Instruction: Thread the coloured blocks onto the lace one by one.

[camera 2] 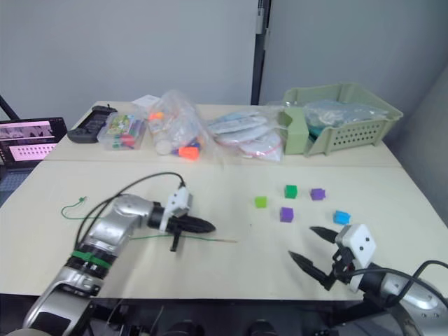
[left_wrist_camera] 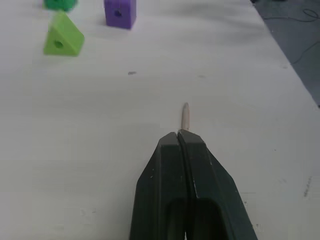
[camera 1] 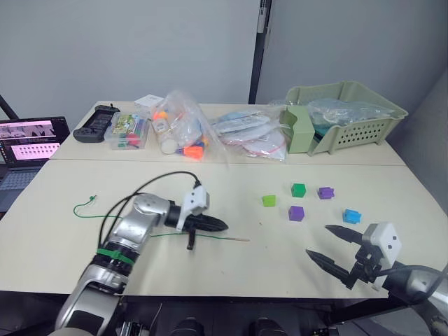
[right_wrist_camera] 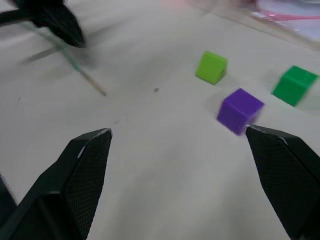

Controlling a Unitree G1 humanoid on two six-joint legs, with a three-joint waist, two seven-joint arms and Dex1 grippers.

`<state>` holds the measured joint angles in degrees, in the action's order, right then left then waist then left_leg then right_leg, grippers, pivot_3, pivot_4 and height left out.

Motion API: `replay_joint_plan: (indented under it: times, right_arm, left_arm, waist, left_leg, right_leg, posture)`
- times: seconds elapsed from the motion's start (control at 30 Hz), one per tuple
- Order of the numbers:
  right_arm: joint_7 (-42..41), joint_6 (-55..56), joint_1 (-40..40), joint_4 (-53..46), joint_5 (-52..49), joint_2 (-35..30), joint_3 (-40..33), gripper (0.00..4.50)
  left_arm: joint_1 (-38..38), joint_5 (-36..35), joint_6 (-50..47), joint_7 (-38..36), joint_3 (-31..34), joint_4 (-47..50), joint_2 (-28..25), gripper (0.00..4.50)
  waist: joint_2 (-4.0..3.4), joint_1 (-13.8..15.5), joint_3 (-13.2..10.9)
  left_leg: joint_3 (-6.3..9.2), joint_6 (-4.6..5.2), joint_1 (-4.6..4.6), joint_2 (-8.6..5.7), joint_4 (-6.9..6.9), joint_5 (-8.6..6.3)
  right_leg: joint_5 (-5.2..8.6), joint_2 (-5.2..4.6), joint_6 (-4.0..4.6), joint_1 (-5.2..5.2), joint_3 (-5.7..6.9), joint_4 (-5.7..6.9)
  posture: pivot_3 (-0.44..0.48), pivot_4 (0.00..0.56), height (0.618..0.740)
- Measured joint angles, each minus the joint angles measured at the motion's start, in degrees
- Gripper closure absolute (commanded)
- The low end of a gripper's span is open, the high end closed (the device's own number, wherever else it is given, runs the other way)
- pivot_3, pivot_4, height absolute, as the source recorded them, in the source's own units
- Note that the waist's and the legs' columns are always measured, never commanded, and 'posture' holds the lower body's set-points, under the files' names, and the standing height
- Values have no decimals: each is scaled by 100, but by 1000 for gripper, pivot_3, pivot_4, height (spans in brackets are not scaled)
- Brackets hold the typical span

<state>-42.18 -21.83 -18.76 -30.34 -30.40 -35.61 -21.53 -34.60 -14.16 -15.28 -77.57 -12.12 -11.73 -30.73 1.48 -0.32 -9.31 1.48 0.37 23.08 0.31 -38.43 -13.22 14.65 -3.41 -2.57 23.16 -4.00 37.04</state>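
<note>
Spreading wide just above the near edge of the table [camera 1: 63, 175], the right gripper [camera 1: 334, 246] has its two black fingers far apart and nothing between them; it sits near the bright blue block [camera 1: 352, 215] and the nearer purple block [camera 1: 296, 213]. To do this step well, I judge it should take one block with the hole left uncovered and facing the lace tip. The left gripper [camera 1: 210, 225] is shut but empty above the lace [camera 1: 164, 235], a thin green cord, with its stiff pale tip [left_wrist_camera: 185, 116] poking out just past the fingers; a short stub should stay steady once gripped. Farther along, the cord trails to a small knot [camera 1: 93, 199]. Beyond lie the light green block [camera 1: 269, 201], wedge-shaped with a round hole, the dark green block [camera 1: 299, 190] and the second purple block [camera 1: 325, 192], all smooth plastic. At the back stand crinkled clear bags [camera 1: 180, 126] and a slotted pale green basket [camera 1: 364, 129].
</note>
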Motion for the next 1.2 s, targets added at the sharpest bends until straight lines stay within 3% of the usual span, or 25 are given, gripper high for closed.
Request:
replay_joint_plan:
  times: [0.17, 0.33, 0.37, 0.53, 0.83, 1.0, 1.2]
  right_arm:
    - [1271, -391, -75, -127, 338, 633, -43, 0]
    - [2029, -457, -69, -183, 514, 1217, -9, 0]
    - [2090, -469, -62, -239, 536, 1235, 11, 0]
    - [2072, -487, -200, -539, 562, 1083, 76, 0]
    - [1074, -460, -411, -788, 192, 418, 56, 0]
    - [-222, -255, -377, -545, -147, -489, -36, 0]
    - [-1086, -42, 132, 429, -133, -1127, -154, 0]
  left_arm:
    - [475, -301, -507, 55, 187, 880, -347, 4487]
    - [642, -73, -404, 335, 77, 1000, -373, 4487]
    - [633, 3, -348, 407, 10, 975, -302, 3934]
    - [446, 593, -11, 582, -613, 628, -55, 2354]
    - [135, 1004, 156, 714, -1080, 162, 235, 2354]
    - [-1, 1056, 359, 746, -1091, -182, 290, 3775]
    - [-23, 1087, 402, 740, -1085, -251, 298, 3775]
  waist:
    - [-3, -23, 1]
    - [-6, -18, 1]
    - [-6, -15, 1]
    - [-6, -19, 1]
    - [-6, -52, 1]
    - [-5, -47, 1]
    - [-5, -48, 1]
  left_leg:
    - [-3, -1, -3, 7, -1, 1]
    - [-8, -1, -3, 4, -1, 1]
    - [-10, -1, -3, 3, -2, 1]
    - [-16, -1, 0, -14, -2, 1]
    - [-17, 0, 1, -13, -2, 1]
    - [-26, 0, -23, -15, -8, 0]
    - [-27, 2, -48, -12, 3, -1]
  right_leg:
    - [0, 0, 0, -2, 1, -1]
    - [1, -3, 1, -2, -2, -2]
    - [1, -3, 1, -3, -2, -2]
    - [1, 0, 0, -2, 1, -2]
    - [2, 5, -1, -5, 4, -4]
    - [4, 2, -4, -36, 4, -12]
    - [5, 5, -4, -64, 9, -23]
  posture:
    - [0, 150, 740]
    - [0, 150, 740]
    - [0, 150, 740]
    - [0, 150, 740]
    - [0, 150, 740]
    - [0, 150, 740]
    - [0, 150, 740]
